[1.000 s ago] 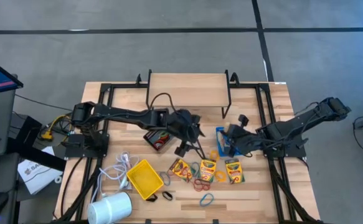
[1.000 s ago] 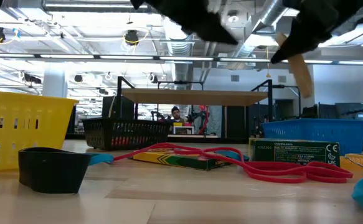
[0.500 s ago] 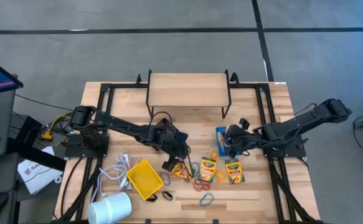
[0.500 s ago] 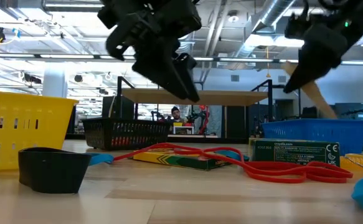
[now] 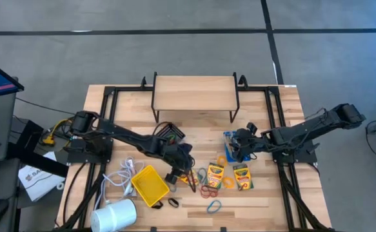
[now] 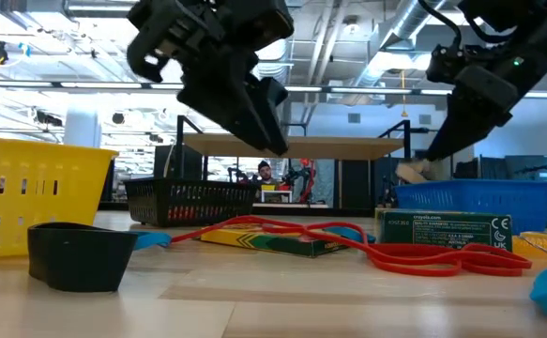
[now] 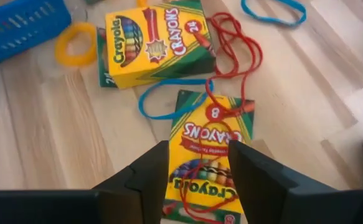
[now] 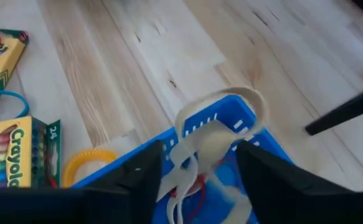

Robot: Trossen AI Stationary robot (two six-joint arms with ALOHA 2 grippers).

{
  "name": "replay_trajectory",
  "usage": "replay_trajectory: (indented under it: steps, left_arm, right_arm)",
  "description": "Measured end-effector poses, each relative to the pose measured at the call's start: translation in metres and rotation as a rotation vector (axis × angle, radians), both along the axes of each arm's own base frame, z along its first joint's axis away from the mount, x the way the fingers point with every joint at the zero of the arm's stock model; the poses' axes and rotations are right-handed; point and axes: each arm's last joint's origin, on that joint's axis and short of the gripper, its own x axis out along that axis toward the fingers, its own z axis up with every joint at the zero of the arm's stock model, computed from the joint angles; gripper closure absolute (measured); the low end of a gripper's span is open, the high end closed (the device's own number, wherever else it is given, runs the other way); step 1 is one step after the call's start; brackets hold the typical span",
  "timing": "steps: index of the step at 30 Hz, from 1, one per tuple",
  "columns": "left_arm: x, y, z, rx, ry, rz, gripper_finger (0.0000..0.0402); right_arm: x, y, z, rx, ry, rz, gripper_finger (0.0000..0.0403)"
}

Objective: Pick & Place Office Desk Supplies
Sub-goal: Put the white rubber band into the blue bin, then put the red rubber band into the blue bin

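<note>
The small yellow-and-green cardboard crayon box (image 7: 205, 158) in the lower middle of the left wrist view reads "CRAYONS" and "8", with a thin red rubber-band ring (image 7: 234, 59) lying across it. Above it a larger yellow crayon box (image 7: 153, 40) reads "Crayola", "CRAYONS" and "24". In the right wrist view, at the lower left, the same larger box (image 8: 13, 155) shows "Crayola" and "24". A blue band ring (image 7: 169, 102) lies between the two boxes in the left wrist view, and a yellow ring (image 7: 75, 46) lies just beside the blue plastic bin (image 7: 19, 25).

The left tool (image 7: 197, 177) hangs open, one finger on each side of the "8" box, not clamped on it. Half a second ago it was a little higher in the high view; now it has come down and left, near the yellow plastic bin (image 5: 150, 185).

The right tool (image 8: 197, 171) is above the blue bin (image 5: 231, 144) and its fingers stand apart, with a pale tan band (image 8: 209, 134) draped between them over the bin wall. Compared with the earlier low view, this band has dropped to the bin's rim.

The wooden counter (image 5: 265, 203) has bare room at its lower right and along its upper edge under the wooden shelf (image 5: 194, 93). The black mesh bin (image 5: 169, 134) sits beside the left arm.
</note>
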Motion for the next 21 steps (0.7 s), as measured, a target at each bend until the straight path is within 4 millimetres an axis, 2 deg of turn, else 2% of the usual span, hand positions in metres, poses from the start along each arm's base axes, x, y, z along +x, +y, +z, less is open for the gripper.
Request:
replay_trajectory:
  steps: [3,6,11,21]
  left_arm:
    - [-0.006,0.0,0.004,0.002,0.038,0.024,0.0248]
    - [-0.008,0.001,0.009,0.02,0.023,0.051,0.0251]
    - [-0.006,0.0,0.01,0.016,-0.003,0.049,0.0254]
    - [-0.003,-0.006,-0.003,0.031,0.024,0.03,0.0251]
  right_arm:
    - [0.0,0.0,0.0,0.0,0.005,0.002,0.0158]
    - [0.0,0.0,0.0,0.011,-0.007,-0.009,0.0143]
    - [0.001,0.006,0.002,0.045,-0.045,-0.013,0.0142]
    - [0.006,0.039,0.016,0.135,-0.234,0.158,0.0142]
